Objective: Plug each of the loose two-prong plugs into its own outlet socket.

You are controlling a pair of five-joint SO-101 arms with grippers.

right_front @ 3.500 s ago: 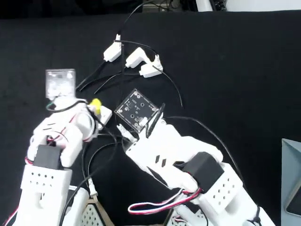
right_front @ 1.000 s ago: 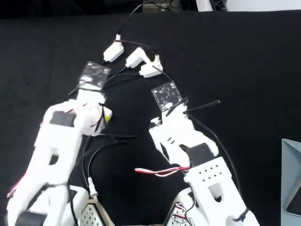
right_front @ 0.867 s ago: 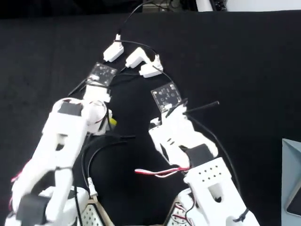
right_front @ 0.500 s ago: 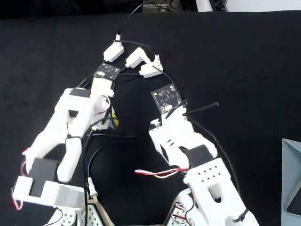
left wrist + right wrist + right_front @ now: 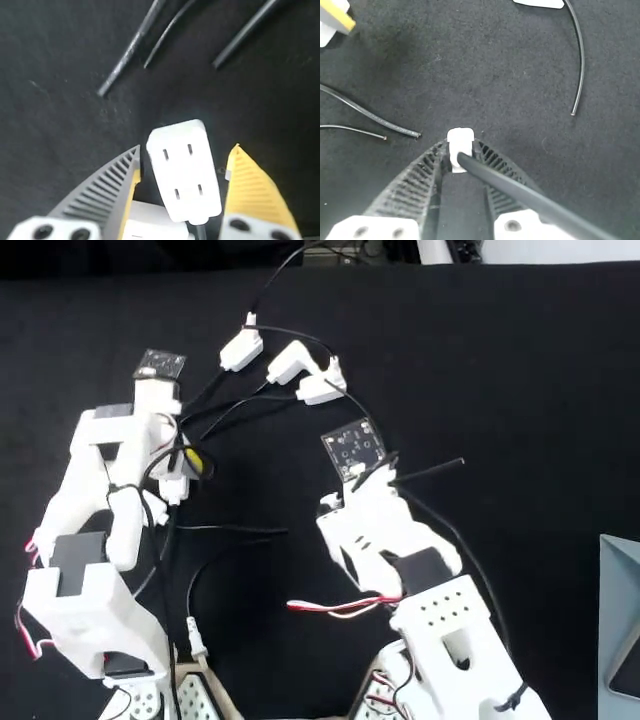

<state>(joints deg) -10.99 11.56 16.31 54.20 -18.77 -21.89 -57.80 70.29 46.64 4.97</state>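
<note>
My left gripper (image 5: 186, 148), with one yellow finger (image 5: 250, 185) and one grey, is part open around a white outlet block (image 5: 184, 170) showing two pairs of slots, lying on the black cloth. In the high view it sits at the left (image 5: 182, 468). My right gripper (image 5: 460, 145) is shut on a small white two-prong plug (image 5: 459, 150), its black cable (image 5: 510, 192) running back over the fingers. In the high view this gripper (image 5: 335, 502) is at mid-table. Three white plugs (image 5: 240, 350) (image 5: 290, 360) (image 5: 320, 390) lie on their cables at the far middle.
Loose black cables (image 5: 230, 410) cross the cloth between the arms, and cut ends (image 5: 395, 131) lie near my right gripper. A grey tray (image 5: 620, 620) sits at the right edge. The black cloth (image 5: 520, 390) covers the table.
My left arm has moved a little to the left and down to the outlet block. The right arm has held still over the last second.
</note>
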